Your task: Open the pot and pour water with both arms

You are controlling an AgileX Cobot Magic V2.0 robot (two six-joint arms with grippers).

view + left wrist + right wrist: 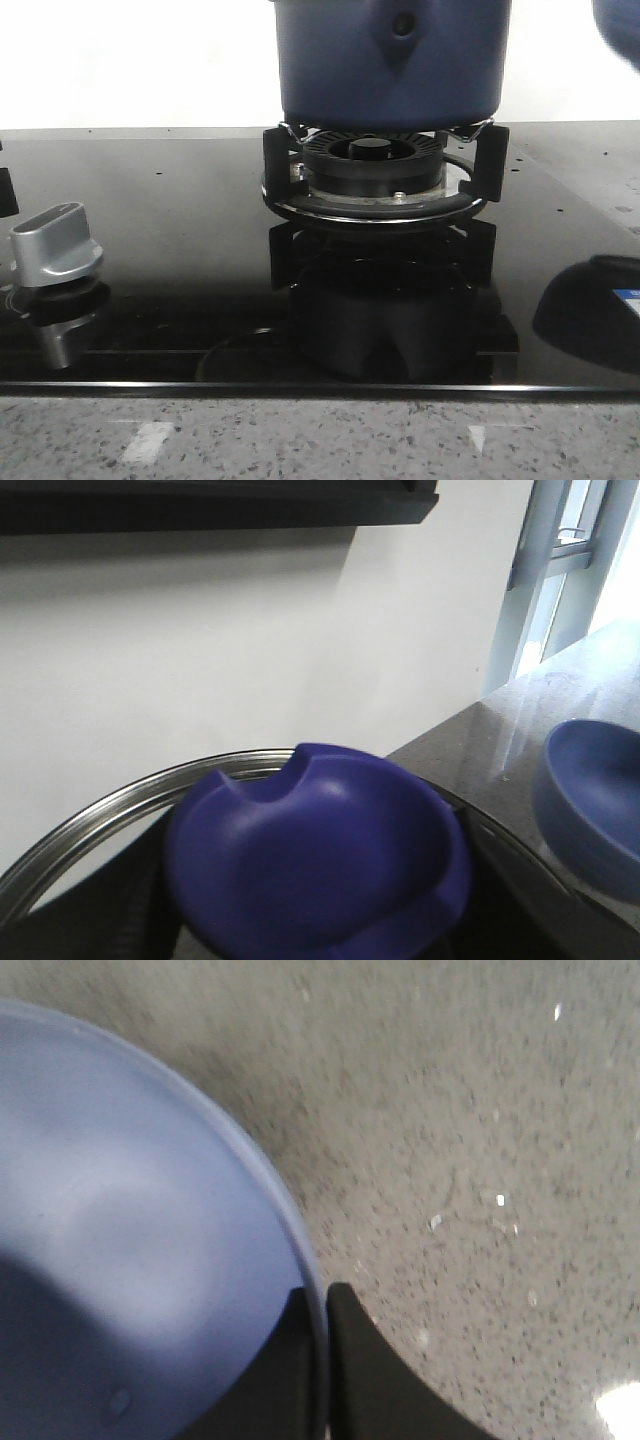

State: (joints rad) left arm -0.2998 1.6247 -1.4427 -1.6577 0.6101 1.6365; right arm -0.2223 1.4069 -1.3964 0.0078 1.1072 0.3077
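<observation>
Here the right gripper [322, 1360] pinches the smooth round bowl's [120, 1230] thin rim; left claw unseen.

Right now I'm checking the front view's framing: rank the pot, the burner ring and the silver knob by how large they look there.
1. The pot, largest, though cropped by the frame's top.
2. The burner ring, about as wide but flatter.
3. The silver knob, smallest, despite sitting nearer the camera.

pot [392, 62] on burner [375, 170] at stove centre, knob [55, 245] at left
</observation>
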